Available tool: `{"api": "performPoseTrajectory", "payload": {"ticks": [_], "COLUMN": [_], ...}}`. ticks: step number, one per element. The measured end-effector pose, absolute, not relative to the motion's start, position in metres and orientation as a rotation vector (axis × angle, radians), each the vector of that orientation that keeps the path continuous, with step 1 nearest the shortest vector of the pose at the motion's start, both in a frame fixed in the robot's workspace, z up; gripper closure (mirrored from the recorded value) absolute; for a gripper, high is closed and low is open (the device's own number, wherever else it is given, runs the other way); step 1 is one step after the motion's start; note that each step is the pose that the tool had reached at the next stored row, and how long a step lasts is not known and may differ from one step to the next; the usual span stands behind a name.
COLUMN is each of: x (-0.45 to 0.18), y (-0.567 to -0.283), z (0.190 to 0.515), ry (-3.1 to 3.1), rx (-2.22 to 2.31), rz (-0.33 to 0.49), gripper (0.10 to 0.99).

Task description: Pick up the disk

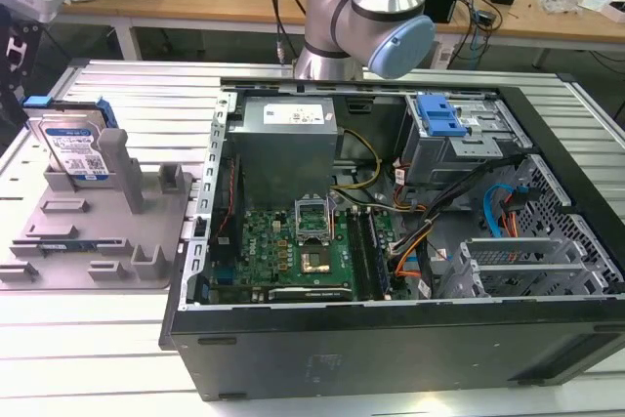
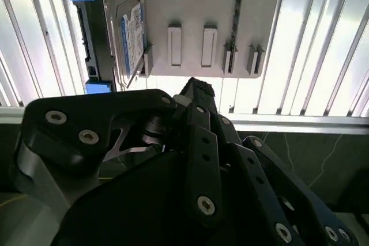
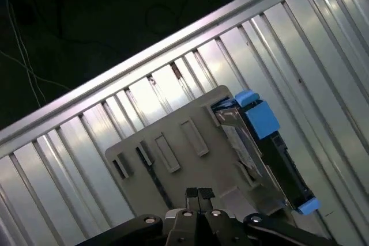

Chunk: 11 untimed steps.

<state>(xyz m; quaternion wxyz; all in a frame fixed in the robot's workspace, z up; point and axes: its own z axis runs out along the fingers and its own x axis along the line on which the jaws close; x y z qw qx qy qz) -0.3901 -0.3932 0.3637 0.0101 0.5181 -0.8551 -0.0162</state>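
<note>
- Exterior view: the disk [image 1: 73, 144] stood on edge in the fixture [image 1: 98, 241], at the view's left.
- Second wrist view: the end effector [image 2: 196, 87] hung well apart from the disk.
- First wrist view: its fingers [image 3: 192, 194] were together; a clean grasp would likely need them spread and squared across the disk's flat faces.

disk [image 1: 70, 144] | silver, blue rails | upright on edge | grey fixture [image 1: 107, 241]
</note>
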Motion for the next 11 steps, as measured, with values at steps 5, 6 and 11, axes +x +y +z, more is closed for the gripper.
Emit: {"api": "performPoseTrajectory", "payload": {"ticks": [5, 6, 11], "x": [-0.3901, -0.3901, -0.3866], "y": [-0.3932, -0.3932, -0.384], "z": [0.3634, 0.3634, 0.3628], "ry": [-2.541, -2.518, -2.46], "rx": [1.808, 1.839, 1.914], "rz": [-0.048, -0.048, -0.045], "gripper": [0.98, 0.98, 0.98]}}
